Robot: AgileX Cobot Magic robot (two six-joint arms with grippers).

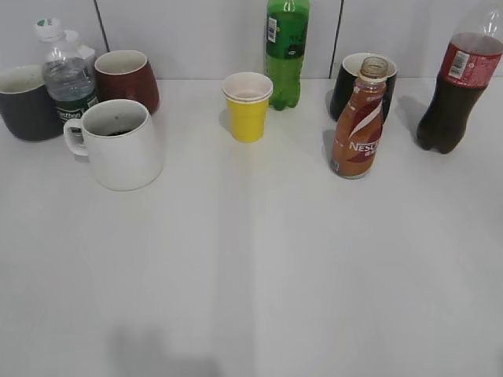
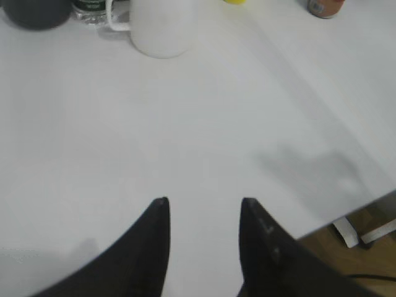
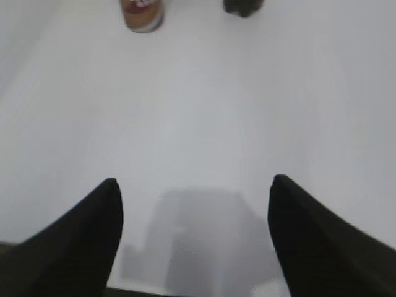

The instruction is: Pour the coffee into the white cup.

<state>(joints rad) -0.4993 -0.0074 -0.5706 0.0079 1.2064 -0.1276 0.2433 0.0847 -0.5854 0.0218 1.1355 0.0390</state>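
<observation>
The white cup (image 1: 119,145), a mug with a handle on its left, stands at the left of the table with a little dark liquid inside; it also shows at the top of the left wrist view (image 2: 162,28). The brown Nescafe coffee bottle (image 1: 359,126) stands uncapped at the right, and its base shows in the right wrist view (image 3: 142,15). My left gripper (image 2: 204,202) is open and empty over bare table near the front edge. My right gripper (image 3: 193,182) is wide open and empty, well short of the coffee bottle. Neither gripper shows in the exterior view.
A yellow paper cup (image 1: 247,106) and a green soda bottle (image 1: 286,51) stand at the back middle. A dark grey mug (image 1: 27,102), a water bottle (image 1: 67,78) and a dark red mug (image 1: 127,78) crowd behind the white cup. A black mug (image 1: 350,82) and a cola bottle (image 1: 459,86) stand at the right.
</observation>
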